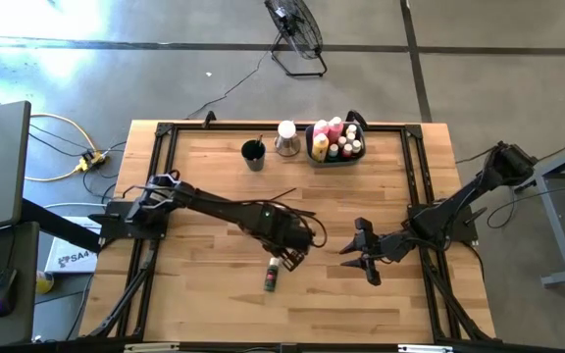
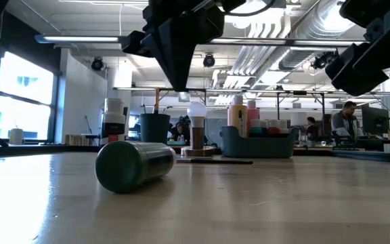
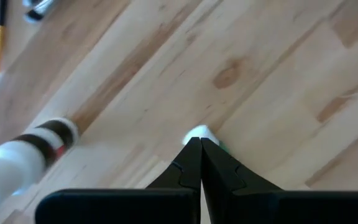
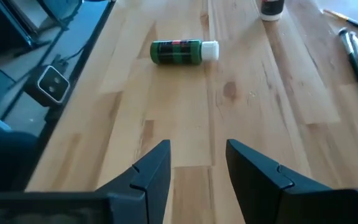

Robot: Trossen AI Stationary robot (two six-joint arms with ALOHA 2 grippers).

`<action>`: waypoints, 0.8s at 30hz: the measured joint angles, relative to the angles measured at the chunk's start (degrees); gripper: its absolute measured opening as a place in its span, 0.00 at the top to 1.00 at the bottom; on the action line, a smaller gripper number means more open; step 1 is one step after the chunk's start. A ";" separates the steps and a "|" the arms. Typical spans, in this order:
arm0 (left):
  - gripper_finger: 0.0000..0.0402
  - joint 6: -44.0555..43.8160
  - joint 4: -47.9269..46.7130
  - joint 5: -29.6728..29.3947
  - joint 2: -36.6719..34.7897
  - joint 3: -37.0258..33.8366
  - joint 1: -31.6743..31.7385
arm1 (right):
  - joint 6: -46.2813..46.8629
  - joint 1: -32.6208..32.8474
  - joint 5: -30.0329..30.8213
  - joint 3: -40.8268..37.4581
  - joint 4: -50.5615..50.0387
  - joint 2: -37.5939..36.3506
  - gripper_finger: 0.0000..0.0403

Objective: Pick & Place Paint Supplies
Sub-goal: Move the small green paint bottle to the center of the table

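A dark green paint bottle [image 1: 271,280] with a white cap [image 4: 210,51] lies on its side on the wooden table, near the middle front. My left gripper [image 1: 287,257] hangs shut above it, pointing down, clear of the bottle. In the left wrist view the cap [image 3: 197,132] peeks out just past the shut fingertips [image 3: 201,146]. My right gripper [image 1: 363,263] stands open to the right of the bottle, facing it, with nothing between its fingers [image 4: 197,155]. Thin dark brushes [image 4: 356,53] lie on the table farther back.
At the far edge a grey-blue bin [image 1: 336,159] holds several paint bottles. Beside it stand a white-capped bottle [image 1: 286,137] and a dark cup [image 1: 253,154]. A white and dark bottle [image 2: 114,122] stands farther left. A black frame runs round the table.
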 joint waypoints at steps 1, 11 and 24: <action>1.00 -0.05 0.69 -0.03 0.00 0.00 -0.02 | 0.80 0.00 -0.05 0.01 0.03 0.00 0.63; 1.00 -8.39 0.58 2.03 0.02 0.00 -0.41 | -0.74 -0.02 -1.58 0.01 -0.10 0.00 0.63; 0.89 -17.85 0.91 0.47 1.63 -0.06 -0.87 | -3.13 0.00 -7.60 0.01 -6.13 0.00 0.63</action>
